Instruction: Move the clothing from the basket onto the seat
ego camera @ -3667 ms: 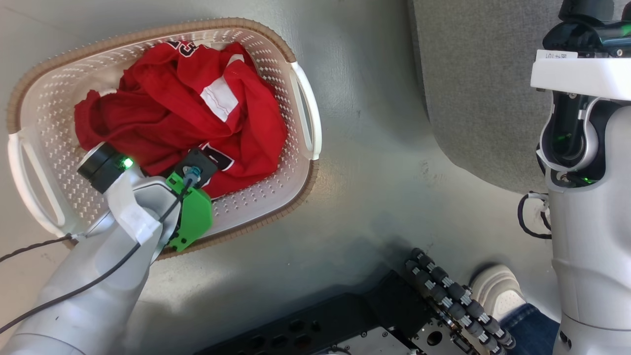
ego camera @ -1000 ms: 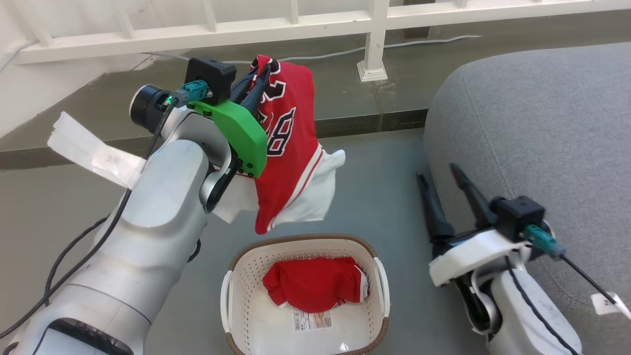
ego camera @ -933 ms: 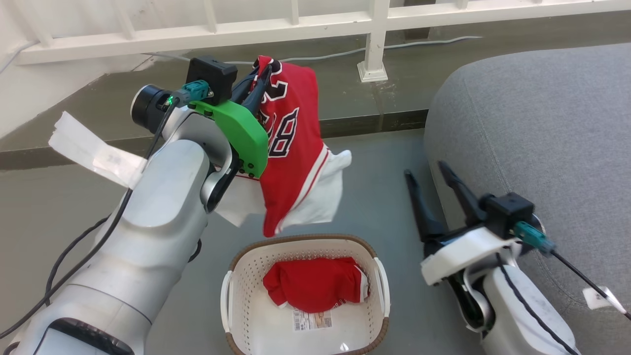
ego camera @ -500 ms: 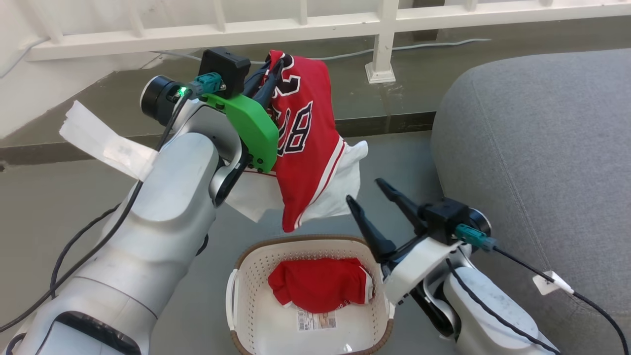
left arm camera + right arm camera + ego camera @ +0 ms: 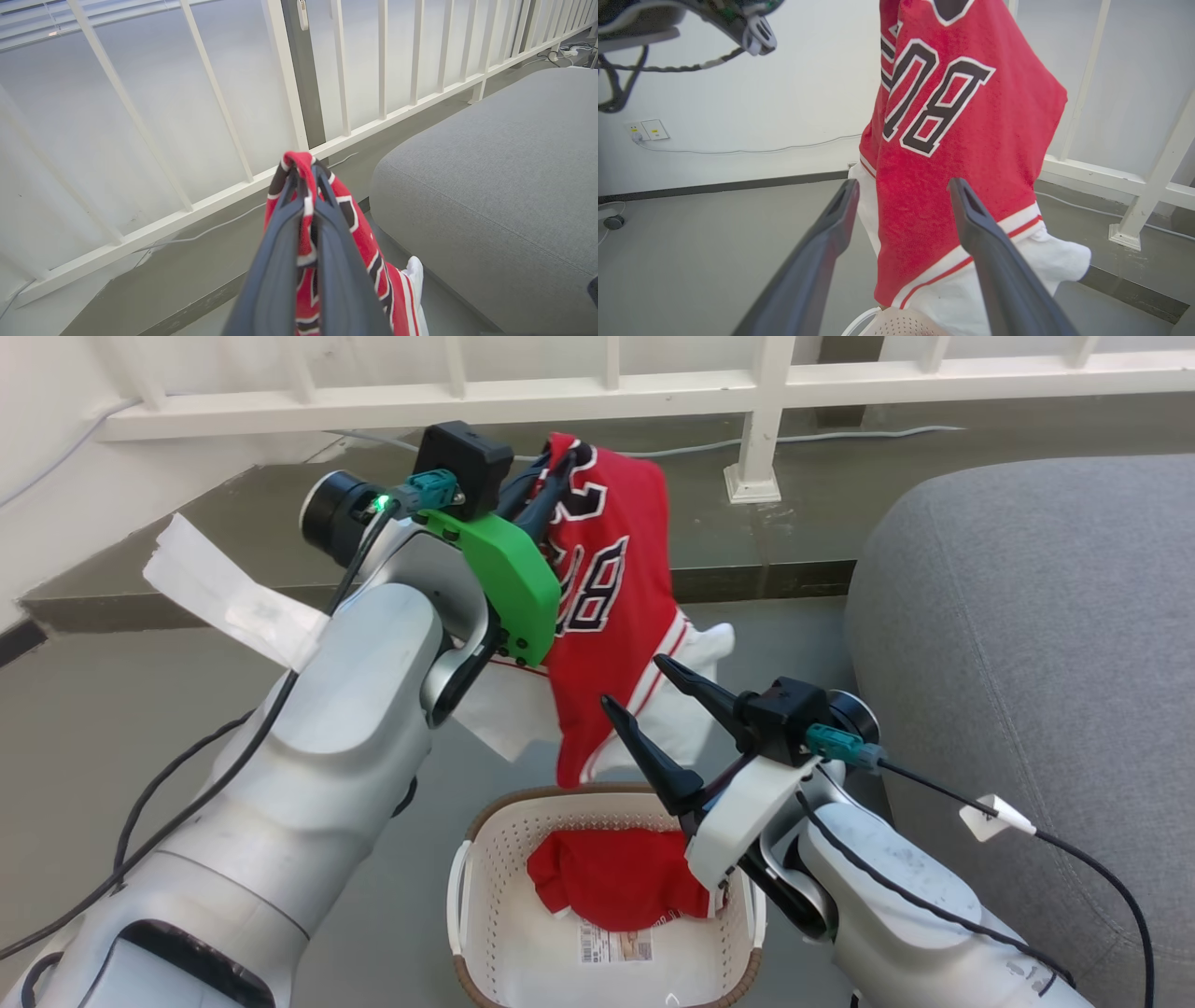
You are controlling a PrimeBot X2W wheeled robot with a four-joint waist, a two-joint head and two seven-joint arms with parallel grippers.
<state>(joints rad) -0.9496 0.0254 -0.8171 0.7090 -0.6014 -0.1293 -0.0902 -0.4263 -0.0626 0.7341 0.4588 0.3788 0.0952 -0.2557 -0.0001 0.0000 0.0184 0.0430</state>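
Your left pincer (image 5: pixel 553 476) was clamped on jersey (image 5: pixel 611 588), with red fabric pinched between its fingers (image 5: pixel 275 270). Jersey hung high above basket (image 5: pixel 560 800), white hem just over basket's far rim. Your right pincer (image 5: pixel 633 681) was spread wide, gripping nothing, above basket's far right corner. Its tips sat either side of jersey's lower edge; whether they touched it, you could not tell. Plain red garment (image 5: pixel 611 887) lay inside basket, next to label sticker (image 5: pixel 616 945). Seat (image 5: pixel 1027 616) stood right of basket.
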